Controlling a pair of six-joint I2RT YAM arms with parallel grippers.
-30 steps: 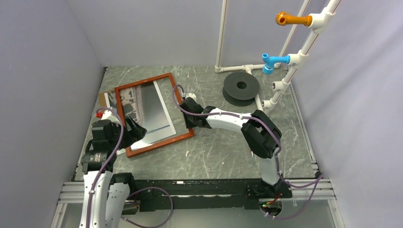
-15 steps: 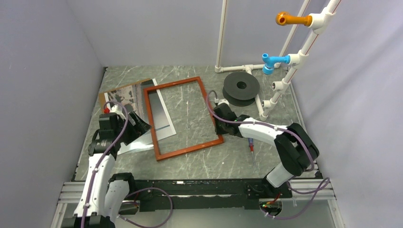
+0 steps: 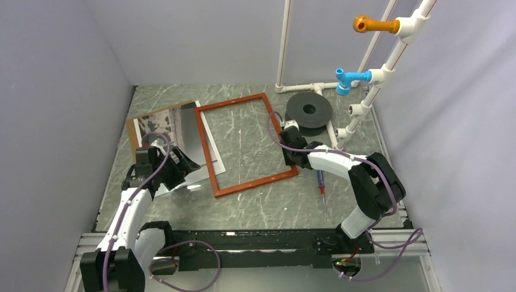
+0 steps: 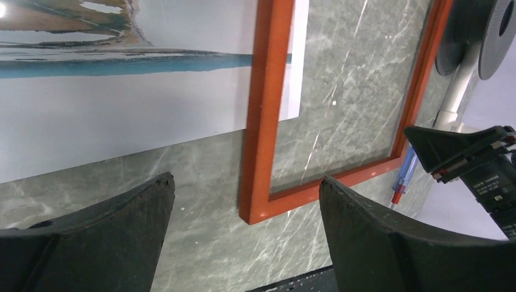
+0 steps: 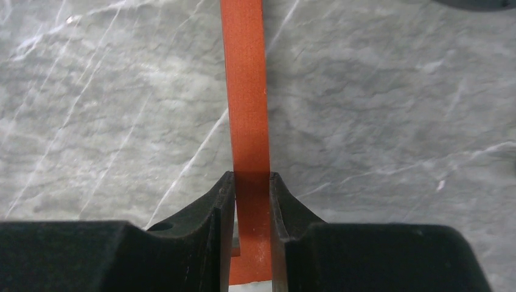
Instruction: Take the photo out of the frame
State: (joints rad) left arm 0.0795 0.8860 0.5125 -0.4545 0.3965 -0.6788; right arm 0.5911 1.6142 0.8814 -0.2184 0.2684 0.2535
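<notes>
Photo [image 3: 177, 126], glossy, grey-white, pale-edged, partly under frame [image 3: 255, 183]

Frame [image 3: 257, 184] sits mid-desk [image 3: 261, 207]. Photo [image 3: 182, 131] at its 9 o'clock, one edge under the frame's left rail. Spool [image 3: 309, 111] at 2 o'clock. Screwdriver [image 3: 320, 182] at 4 o'clock.

1. Robot lab test cell.
2. Boxed in by plain grey walls [image 3: 61, 91]; marble-look table [image 3: 261, 201].
3. White pipe rig [image 3: 284, 42] with coloured pegs [image 3: 374, 25]; aluminium rail [image 3: 85, 244] along near edge.
</notes>
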